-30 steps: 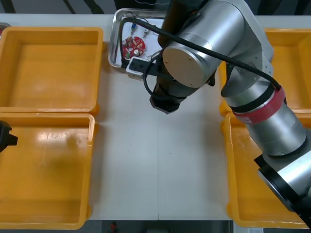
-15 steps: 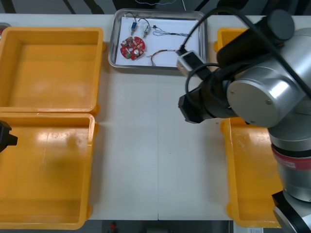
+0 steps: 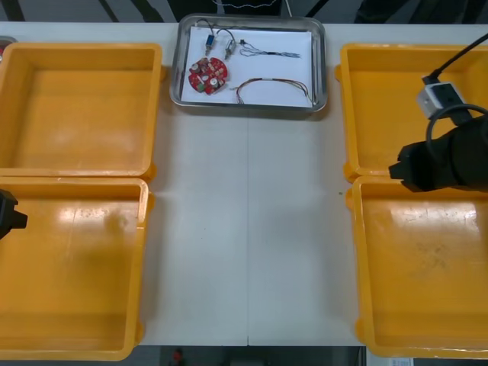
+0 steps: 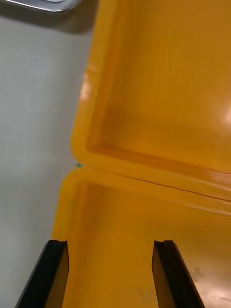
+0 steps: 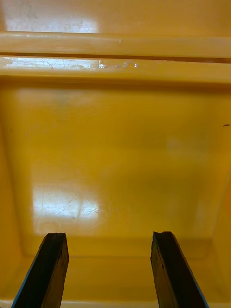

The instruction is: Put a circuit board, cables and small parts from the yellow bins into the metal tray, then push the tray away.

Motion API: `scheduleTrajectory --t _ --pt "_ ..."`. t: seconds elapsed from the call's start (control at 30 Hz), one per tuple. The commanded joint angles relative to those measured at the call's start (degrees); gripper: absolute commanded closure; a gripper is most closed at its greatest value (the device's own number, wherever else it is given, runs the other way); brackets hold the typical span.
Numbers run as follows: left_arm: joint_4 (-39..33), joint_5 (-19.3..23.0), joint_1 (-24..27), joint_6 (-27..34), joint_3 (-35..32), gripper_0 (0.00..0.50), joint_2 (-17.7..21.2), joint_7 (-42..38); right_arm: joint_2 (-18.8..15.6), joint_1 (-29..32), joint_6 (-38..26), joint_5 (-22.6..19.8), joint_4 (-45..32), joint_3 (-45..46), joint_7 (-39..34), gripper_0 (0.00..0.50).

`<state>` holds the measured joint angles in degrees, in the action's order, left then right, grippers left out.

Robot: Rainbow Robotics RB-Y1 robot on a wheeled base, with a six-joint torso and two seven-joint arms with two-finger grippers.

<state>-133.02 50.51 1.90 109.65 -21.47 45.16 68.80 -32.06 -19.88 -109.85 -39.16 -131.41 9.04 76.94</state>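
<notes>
Across your light desk [image 3: 244,229], the metal tray [image 3: 248,109] at the far edge holds a circuit board [image 3: 209,74] and cables [image 3: 263,81], while your right end effector [image 4: 110,243] and left end effector [image 5: 109,236] hang wide and empty over the yellow bins [image 3: 381,99].

The metal tray [image 3: 177,69] has a bright, polished rim that mirrors the light, while its inside is a flat matt white. The yellow bins [image 3: 76,114] look like smooth moulded plastic with a soft gloss; pale glare lies on the floors of the two near ones, and the left wrist view shows fine scuffs and scratches on a rim and floor. The table [image 3: 244,244] is light, smooth and matt. The circuit board [image 3: 209,75] is red with small shiny specks. The fingers [image 5: 48,269] of the left gripper [image 5: 108,236] and the right gripper [image 4: 109,245] are plain matt black
</notes>
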Motion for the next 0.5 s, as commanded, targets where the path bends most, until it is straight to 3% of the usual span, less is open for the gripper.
scheduleTrajectory --t 0.03,0.17,0.37,0.5 --pt "-1.62 -0.5 -1.11 0.35 -1.74 0.0 2.39 3.27 -4.85 3.62 -0.15 -1.97 -1.48 6.25 1.19 0.0" --pt "-1.62 -0.5 -1.11 0.35 -1.74 0.0 2.39 3.27 -7.31 4.76 -0.15 -2.85 0.63 7.66 2.07 0.0" --pt "-1.62 -0.5 -1.11 0.35 -1.74 0.0 2.39 3.27 -9.16 5.12 -0.15 -7.68 6.78 11.26 2.6 0.0" --pt "-1.62 -0.5 -1.11 0.35 -1.74 0.0 2.39 3.27 -10.74 5.38 -0.15 -8.03 8.1 11.87 3.22 0.0"
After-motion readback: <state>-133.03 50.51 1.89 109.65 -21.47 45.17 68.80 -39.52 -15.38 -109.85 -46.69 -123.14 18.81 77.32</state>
